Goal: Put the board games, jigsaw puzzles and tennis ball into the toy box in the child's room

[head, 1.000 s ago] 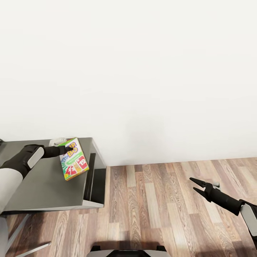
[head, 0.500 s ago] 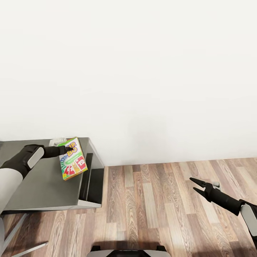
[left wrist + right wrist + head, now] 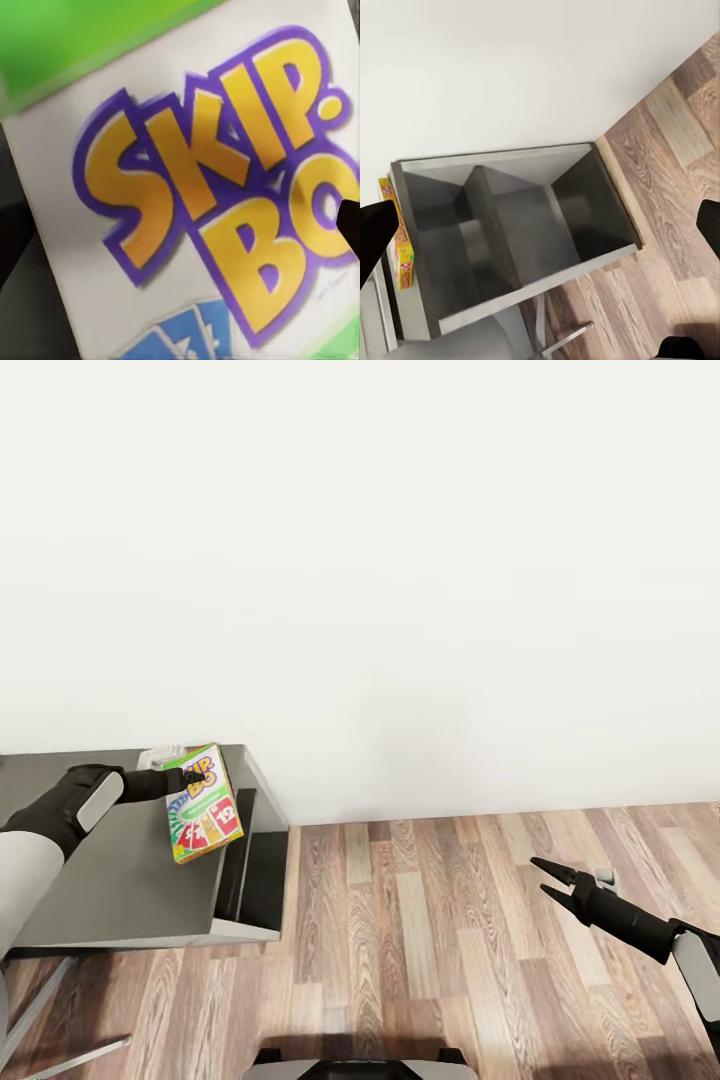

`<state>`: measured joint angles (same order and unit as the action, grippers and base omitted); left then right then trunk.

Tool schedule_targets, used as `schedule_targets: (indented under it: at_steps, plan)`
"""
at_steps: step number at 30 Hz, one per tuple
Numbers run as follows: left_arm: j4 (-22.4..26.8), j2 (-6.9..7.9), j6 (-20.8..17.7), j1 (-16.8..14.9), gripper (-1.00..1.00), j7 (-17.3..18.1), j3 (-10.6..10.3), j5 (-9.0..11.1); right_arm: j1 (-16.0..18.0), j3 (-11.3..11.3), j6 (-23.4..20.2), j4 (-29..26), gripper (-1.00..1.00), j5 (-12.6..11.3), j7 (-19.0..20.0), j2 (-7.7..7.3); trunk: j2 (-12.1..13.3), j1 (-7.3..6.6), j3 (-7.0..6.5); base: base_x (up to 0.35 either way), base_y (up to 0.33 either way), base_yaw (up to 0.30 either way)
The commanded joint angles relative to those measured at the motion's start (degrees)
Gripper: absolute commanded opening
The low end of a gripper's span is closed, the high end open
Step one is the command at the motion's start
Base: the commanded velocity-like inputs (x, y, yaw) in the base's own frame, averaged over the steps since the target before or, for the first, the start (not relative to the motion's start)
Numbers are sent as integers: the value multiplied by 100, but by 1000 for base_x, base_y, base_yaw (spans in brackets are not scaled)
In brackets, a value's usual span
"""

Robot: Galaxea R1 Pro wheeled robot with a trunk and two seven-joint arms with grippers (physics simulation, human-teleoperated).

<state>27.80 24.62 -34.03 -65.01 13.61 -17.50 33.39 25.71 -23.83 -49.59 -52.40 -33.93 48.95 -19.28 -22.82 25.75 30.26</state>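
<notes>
- Over the last second the dark grey side unit (image 3: 130,860) slides leftward in our head view. The floor boards shift with it, so we read this as our camera or base turning, not as the furniture moving.
- Our left gripper (image 3: 190,778) and the Skip-Bo box (image 3: 203,803) keep the same place in the head view through that shift; the box travels with us, so we judge it carried, not resting on the unit.
- For the task, that means one board game is in hand and on its way. The toy box is still to be reached, so the drop looks some way off.
- The left jaws are clenched on the Skip-Bo box near its upper edge, with the box hanging tilted above the side unit's top.
- Our right gripper (image 3: 549,879) hangs over the wood-plank floor (image 3: 430,950), well apart from the unit, jaws spread and holding nothing.
- The left wrist view gives what the head view cannot: the Skip-Bo lettering close up, with one dark fingertip (image 3: 349,225) laid over the box face.
- The right wrist view looks across at the side unit's open end, showing two empty compartments split by a divider, and the Skip-Bo box as a thin yellow sliver beside the unit's far edge.
- The head view alone places both arms together, with the white wall (image 3: 400,560) behind.
</notes>
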Motion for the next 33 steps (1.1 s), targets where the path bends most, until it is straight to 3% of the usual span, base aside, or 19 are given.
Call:
schedule_targets:
  at_steps: [1, 33]
  plan:
    - [1, 5, -15, -6, 100, 10, -25, 10, 4, -8, -21, 1, 100, 1, 15, 2, -10, 3, 8, -45, -215, 0]
    - [4, 7, -15, -5, 100, 11, -34, 10, 4, -16, -7, 10, 100, 0, 16, 21, -10, 3, 8, -3, -39, 0]
